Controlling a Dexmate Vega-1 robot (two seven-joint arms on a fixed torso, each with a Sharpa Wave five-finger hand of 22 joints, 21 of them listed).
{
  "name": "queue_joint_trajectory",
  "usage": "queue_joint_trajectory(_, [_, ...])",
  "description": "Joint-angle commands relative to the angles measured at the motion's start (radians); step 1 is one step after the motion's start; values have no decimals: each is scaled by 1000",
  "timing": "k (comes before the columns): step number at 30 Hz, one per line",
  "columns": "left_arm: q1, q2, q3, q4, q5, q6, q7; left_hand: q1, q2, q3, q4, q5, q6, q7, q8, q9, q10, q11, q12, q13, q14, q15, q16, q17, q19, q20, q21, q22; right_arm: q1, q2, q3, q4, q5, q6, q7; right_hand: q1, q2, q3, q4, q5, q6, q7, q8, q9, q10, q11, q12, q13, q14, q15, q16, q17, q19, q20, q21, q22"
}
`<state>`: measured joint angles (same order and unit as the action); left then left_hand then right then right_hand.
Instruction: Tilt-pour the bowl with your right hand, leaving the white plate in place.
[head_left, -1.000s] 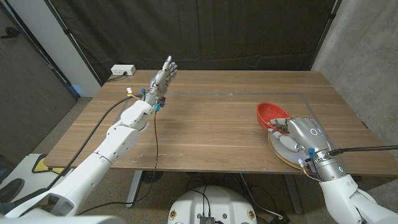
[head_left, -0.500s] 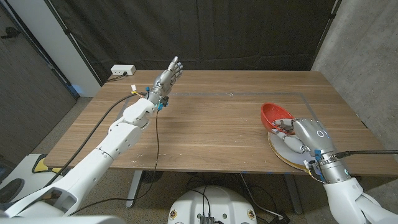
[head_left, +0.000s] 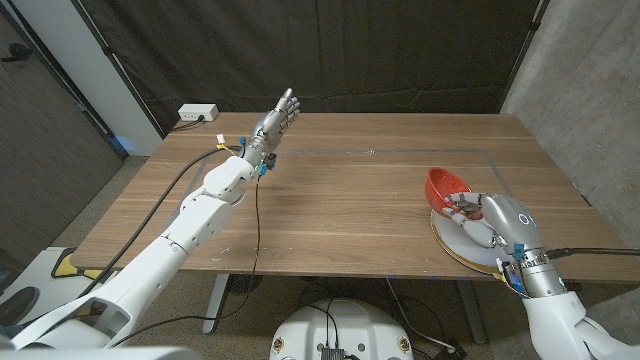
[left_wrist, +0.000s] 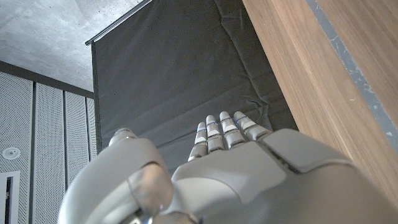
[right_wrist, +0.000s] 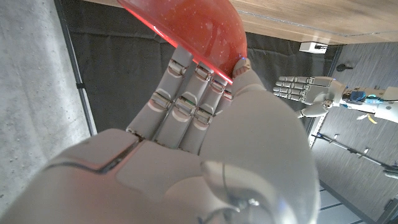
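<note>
One right hand (head_left: 488, 222), fingers (right_wrist: 186, 93) gripping tilted bowl (head_left: 444, 186).

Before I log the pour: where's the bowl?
Head view: the bowl is tilted at the table's right side, held by the right hand, just beyond the plate.

The bowl (head_left: 446, 186) was on the right side of the table (head_left: 340, 200), at the far edge of the plate (head_left: 455, 245). The right hand (head_left: 485, 220) was over the plate, touching the bowl. The left hand (head_left: 276, 122) was far away on the left, near the table's back edge.
</note>
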<state>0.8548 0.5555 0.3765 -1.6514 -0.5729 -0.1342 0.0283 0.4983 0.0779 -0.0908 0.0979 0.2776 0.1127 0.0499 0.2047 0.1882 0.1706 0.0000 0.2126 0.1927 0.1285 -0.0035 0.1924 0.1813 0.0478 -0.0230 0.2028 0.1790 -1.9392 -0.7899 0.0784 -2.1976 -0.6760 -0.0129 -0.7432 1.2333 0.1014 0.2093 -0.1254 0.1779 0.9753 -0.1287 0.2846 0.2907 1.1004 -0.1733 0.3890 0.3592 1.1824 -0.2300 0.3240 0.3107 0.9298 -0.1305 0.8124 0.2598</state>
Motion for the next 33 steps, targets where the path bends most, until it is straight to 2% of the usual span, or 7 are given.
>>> queue_joint_trajectory(1, [-20, -14, 11, 8, 18, -1, 6, 1, -3, -5, 4, -2, 8, 0, -2, 3, 7, 0, -5, 4, 10, 1, 1, 4, 2, 2, -1, 3, 8, 39, 6, 35, 80, 55, -19, 29, 33, -1, -2, 6, 18, -24, 2, 2, -2, -3, -5, 5, 2, -1, -5, 2, -5, -93, 9, -1])
queue_joint_trajectory(9, [-29, -25, 16, 23, 19, 3, 7, 2, -3, -7, 4, -2, 8, 0, -2, 3, 8, 2, -4, 4, 11, 0, 1, 4, 2, 2, -1, 3, 11, 58, 19, 48, 185, 115, 12, 30, 37, -1, -1, 7, 17, -20, 1, 4, 1, -1, -6, 6, 8, -1, -3, 4, -1, -93, 17, -3])
queue_joint_trajectory(17, [-32, -37, 19, 31, 18, 10, 16, 2, -2, -8, 4, -2, 9, 1, -2, 3, 8, 0, -5, 4, 12, 0, 1, 4, 1, 3, -1, 3, 25, 96, 20, 57, 206, 119, -9, 30, 36, -2, -1, 6, 16, -20, 0, 5, 0, 2, -7, 8, 8, -1, -5, 4, -3, -93, 21, -6])
queue_joint_trajectory(33, [-40, -51, 29, 43, 27, 6, 15, 4, -1, -11, 4, -2, 10, 1, -2, 3, 8, 2, -5, 4, 12, 1, 0, 4, 1, 4, -1, 3, 12, 154, 41, 79, 324, 200, -6, 31, 36, -4, -1, 6, 17, -17, -1, 6, 3, 1, -9, 9, 9, -1, -7, 5, -7, -92, 28, -10])
